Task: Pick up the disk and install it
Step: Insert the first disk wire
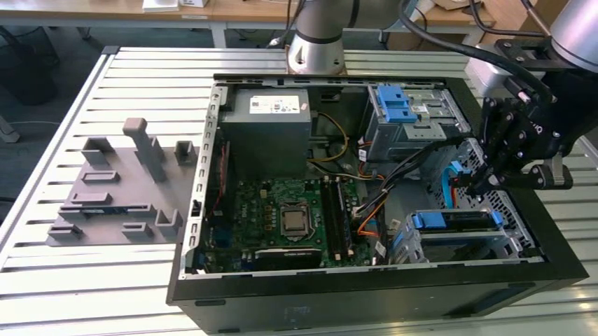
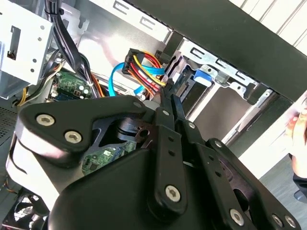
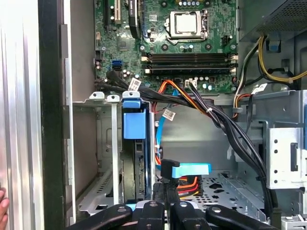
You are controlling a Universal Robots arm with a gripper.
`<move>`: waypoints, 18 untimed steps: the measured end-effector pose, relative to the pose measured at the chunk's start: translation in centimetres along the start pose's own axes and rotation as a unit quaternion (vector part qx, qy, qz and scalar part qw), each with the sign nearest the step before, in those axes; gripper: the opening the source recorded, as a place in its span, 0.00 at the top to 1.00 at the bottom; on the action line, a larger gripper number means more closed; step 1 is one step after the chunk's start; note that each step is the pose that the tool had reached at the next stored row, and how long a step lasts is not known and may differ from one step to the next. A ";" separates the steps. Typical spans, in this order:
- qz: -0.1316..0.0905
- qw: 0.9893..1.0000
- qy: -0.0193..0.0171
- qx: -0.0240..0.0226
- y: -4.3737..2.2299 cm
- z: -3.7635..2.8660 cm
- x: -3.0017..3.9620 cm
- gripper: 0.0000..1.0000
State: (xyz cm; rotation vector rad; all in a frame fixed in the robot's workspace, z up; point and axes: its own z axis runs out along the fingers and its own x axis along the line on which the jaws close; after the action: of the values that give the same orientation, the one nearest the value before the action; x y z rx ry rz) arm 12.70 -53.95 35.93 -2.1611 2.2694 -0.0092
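The disk, dark with a blue plastic carrier bracket, sits in the metal drive cage at the case's front corner on the exterior view's right. In the first wrist view the disk's blue bracket stands edge-on in a cage slot. The same blue bracket end appears in the second wrist view. My black gripper hangs just above and behind the cage, apart from the disk. Its fingers are pressed together with nothing between them. In the first wrist view the gripper is close to a black connector with a blue tab.
The open computer case lies on a slatted metal table. Inside are the motherboard, a grey power supply, an upper cage with blue latches and loose cables. A grey fixture lies outside. A person's hand shows beside the case.
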 end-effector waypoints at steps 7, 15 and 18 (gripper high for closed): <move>0.001 1.000 0.000 0.000 0.00 0.27 -0.05 0.75; 0.001 1.000 0.000 0.000 0.01 0.69 -0.05 0.75; 0.001 1.000 0.000 0.000 0.01 0.85 -0.05 0.75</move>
State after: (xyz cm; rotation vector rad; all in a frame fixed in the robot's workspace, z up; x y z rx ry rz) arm 12.70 -53.89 35.09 -2.1591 2.2714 -0.0094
